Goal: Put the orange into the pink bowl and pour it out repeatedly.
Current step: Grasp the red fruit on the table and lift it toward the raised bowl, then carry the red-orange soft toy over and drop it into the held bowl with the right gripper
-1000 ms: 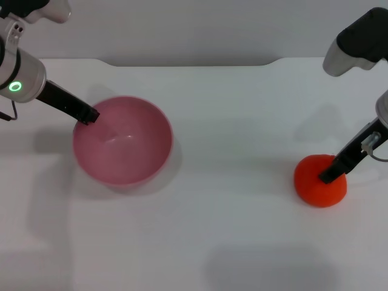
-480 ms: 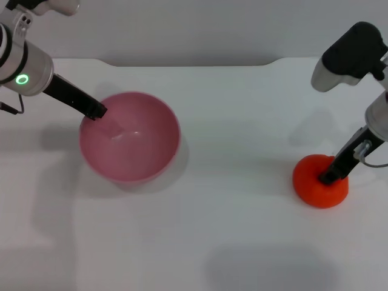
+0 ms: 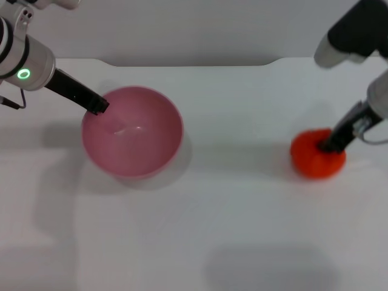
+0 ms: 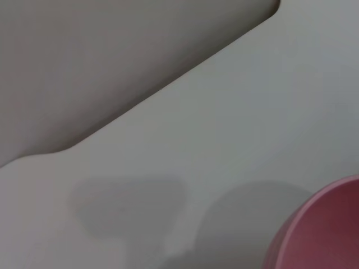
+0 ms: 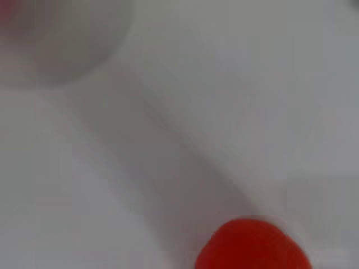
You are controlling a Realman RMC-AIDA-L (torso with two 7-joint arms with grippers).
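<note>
Meanwhile, in the head view, the right gripper (image 3: 332, 144) was closing on the orange (image 3: 317, 156): half a second before it sat lower and nearer the robot, and a second before lower still, pressed flat on the surface. The fruit now sat higher in that view and looked blurred, so it was probably moving. One dark finger (image 3: 341, 134) crossed its top and the jaws were still closing on the orange. That suggested the carry toward the bowl was still ahead, with the drop-in yet to come.

On the other side the left gripper (image 3: 100, 107) held the bowl (image 3: 133, 130) by its far left rim, one finger outside and, it seemed, one within. The bowl had crept toward the far edge and slightly right across the three frames, staying upright and empty. Bowl and orange were well apart.

The left wrist view showed only a slice of the bowl (image 4: 322, 232) with its shadow on the bare table (image 4: 224, 129); no fingers appeared.

The right wrist view showed the orange (image 5: 252, 246) at the frame's edge against the table (image 5: 235, 84), heavily smeared, consistent with an arm in motion.
</note>
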